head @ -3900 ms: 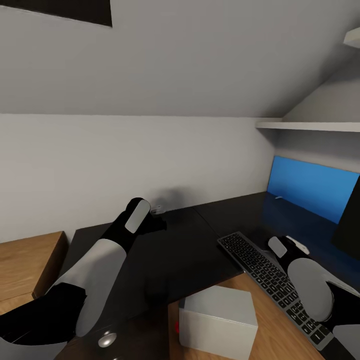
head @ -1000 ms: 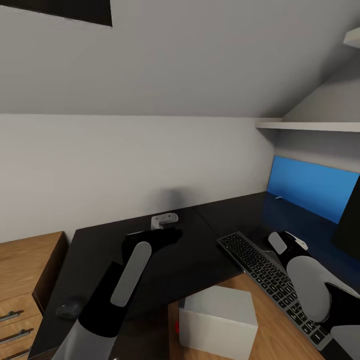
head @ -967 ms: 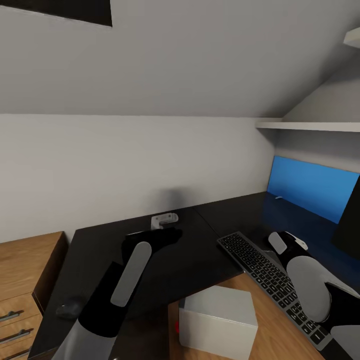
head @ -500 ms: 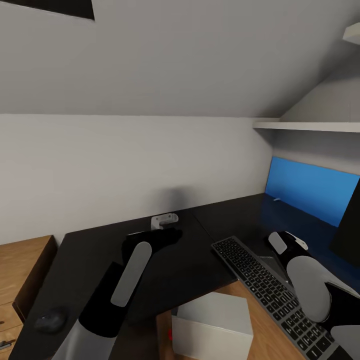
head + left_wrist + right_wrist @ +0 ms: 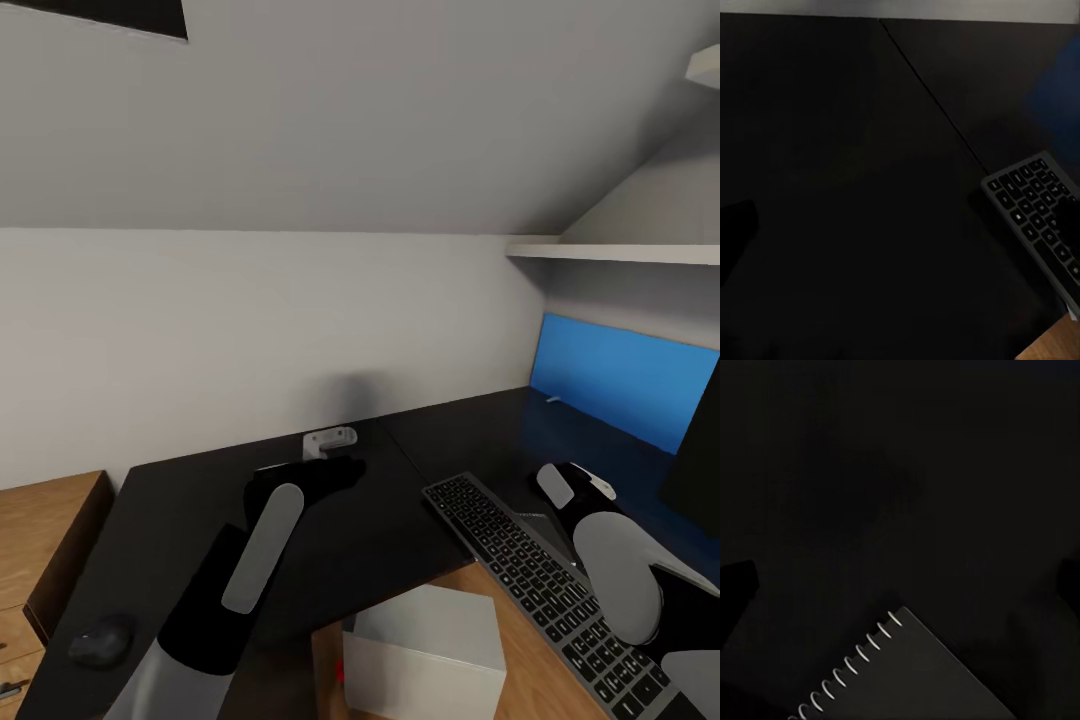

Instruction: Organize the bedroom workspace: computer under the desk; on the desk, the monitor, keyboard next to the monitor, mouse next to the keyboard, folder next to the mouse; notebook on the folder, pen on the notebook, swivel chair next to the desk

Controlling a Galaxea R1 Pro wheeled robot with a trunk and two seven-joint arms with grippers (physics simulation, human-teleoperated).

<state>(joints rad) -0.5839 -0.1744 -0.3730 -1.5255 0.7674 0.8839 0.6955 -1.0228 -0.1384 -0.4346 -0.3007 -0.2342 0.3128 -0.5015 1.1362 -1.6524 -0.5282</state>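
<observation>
Over the desk (image 5: 400, 520) my left arm has moved, uncovering the mouse (image 5: 100, 640) near the desk's left end, well apart from the keyboard (image 5: 530, 570). It needs fetching. Both grippers' jaws: I cannot tell.

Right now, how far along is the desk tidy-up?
Done: keyboard lies on the desk, the monitor edge stands beside it, computer sits below. Mouse lies far from the keyboard, notebook bare. Nothing visibly gripped; folder, pen, chair remain.
</observation>
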